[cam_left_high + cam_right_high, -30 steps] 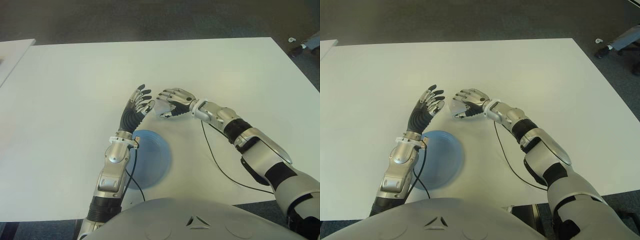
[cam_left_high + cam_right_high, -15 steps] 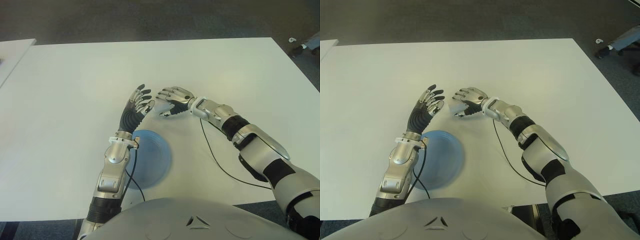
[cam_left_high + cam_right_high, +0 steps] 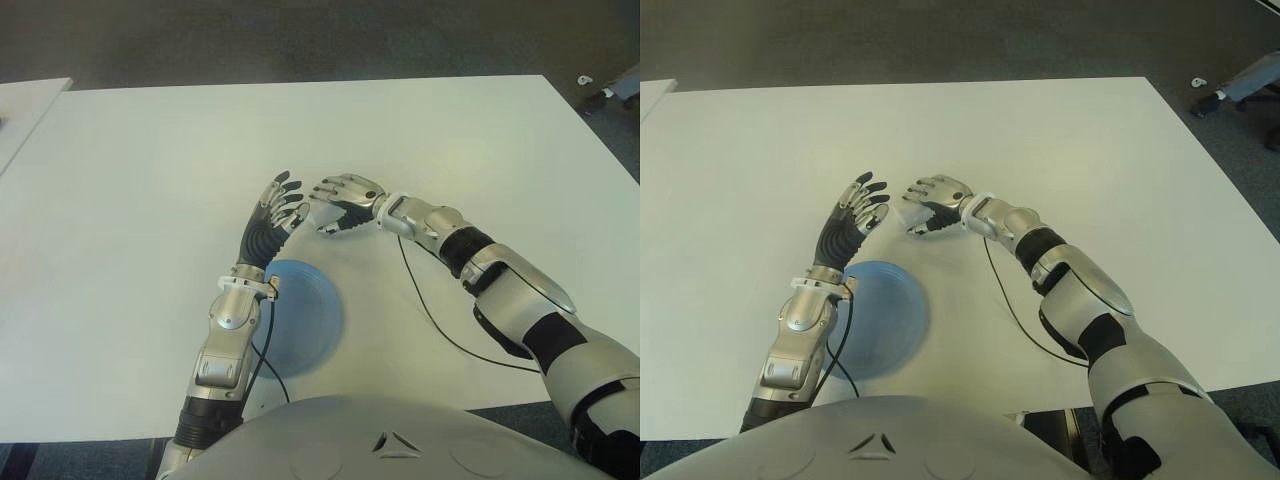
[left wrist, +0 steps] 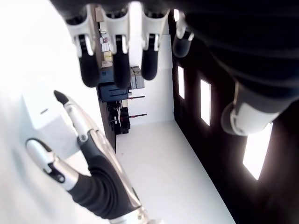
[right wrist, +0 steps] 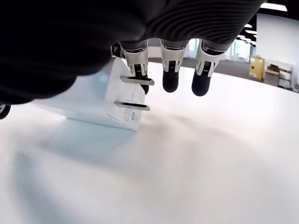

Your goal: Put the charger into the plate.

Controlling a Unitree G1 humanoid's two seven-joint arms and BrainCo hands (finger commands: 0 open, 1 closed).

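A: Eye views evenly lit, dimmer at the corners; table (image 3: pixel 150 150) reads bright, floor above it dark. Only soft shadows under the arms.

B: Left wrist view: table side blown out, bright ceiling light panels at right. Right wrist view: charger (image 5: pixel 100 98) sharp, soft shadow beneath; near palm black, out of focus.

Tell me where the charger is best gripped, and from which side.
Probably across the charger's flat white body, coming from above, thumb and fingers on opposite faces. Its two metal prongs stick out sideways, so keep off that end. The right hand already covers it that way on the table; the left hand shows open beside it.
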